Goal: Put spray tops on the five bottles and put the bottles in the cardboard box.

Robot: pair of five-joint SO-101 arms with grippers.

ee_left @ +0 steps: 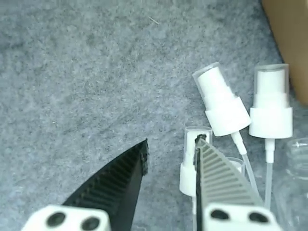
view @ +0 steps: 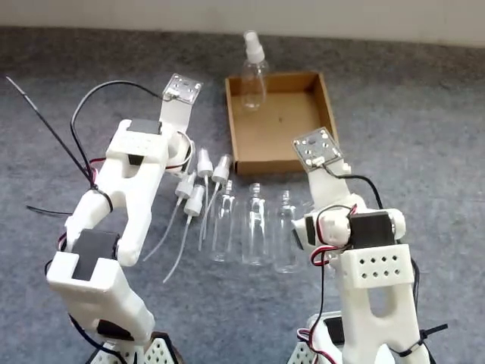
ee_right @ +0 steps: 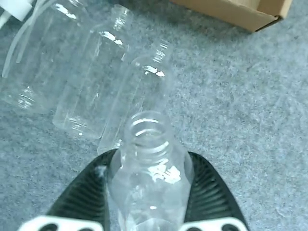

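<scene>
Meanwhile, the left gripper (ee_left: 172, 143) was held partly open just over the four loose tops (view: 195, 201). One top (ee_left: 190, 166) was partly hidden behind its grey finger (ee_left: 221, 183), and two more were laid just beside it. An uncapped bottle (ee_right: 149, 187) was clasped between the fingers of the right gripper (ee_right: 149, 159), with its neck pointed away from the wrist. Three more open bottles (view: 255, 224) were laid side by side on the grey mat (view: 424, 114), between the tops and the right arm, near the front wall of the box (view: 282, 121). One capped bottle (view: 254, 76) was placed in the box's far left corner.
</scene>
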